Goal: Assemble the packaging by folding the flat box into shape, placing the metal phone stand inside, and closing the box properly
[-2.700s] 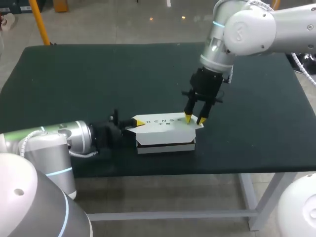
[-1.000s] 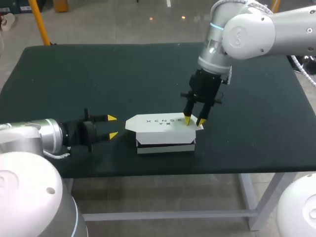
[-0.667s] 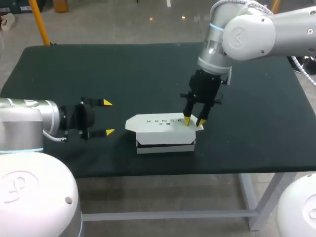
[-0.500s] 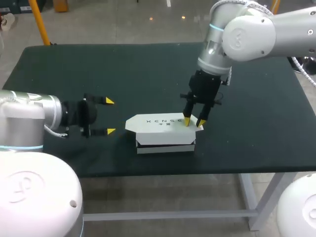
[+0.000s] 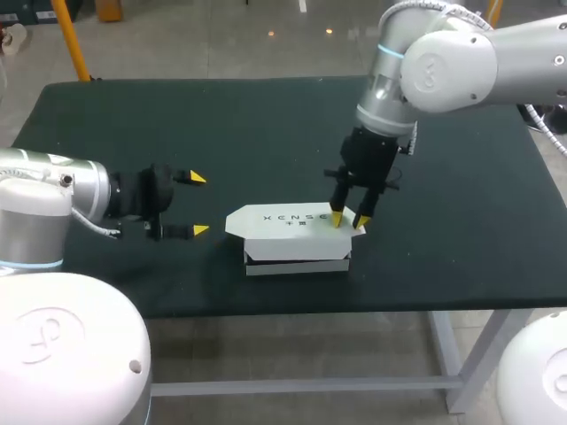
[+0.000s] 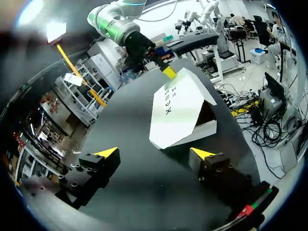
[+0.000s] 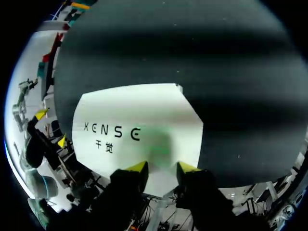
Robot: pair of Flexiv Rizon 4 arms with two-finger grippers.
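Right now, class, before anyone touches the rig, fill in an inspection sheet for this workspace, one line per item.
Surface: dark table.
Job's things: white box near the front edge, lid lowered, its end flap sticking out toward the left hand; phone stand not in view.
Clutter: nothing seen.
Hands: left hand open, beside the box, apart from it; right hand with fingers slightly apart, tips on the lid.
Cables: pale cable looped at the left arm's wrist.
Surroundings: nothing seen reaching over the table.
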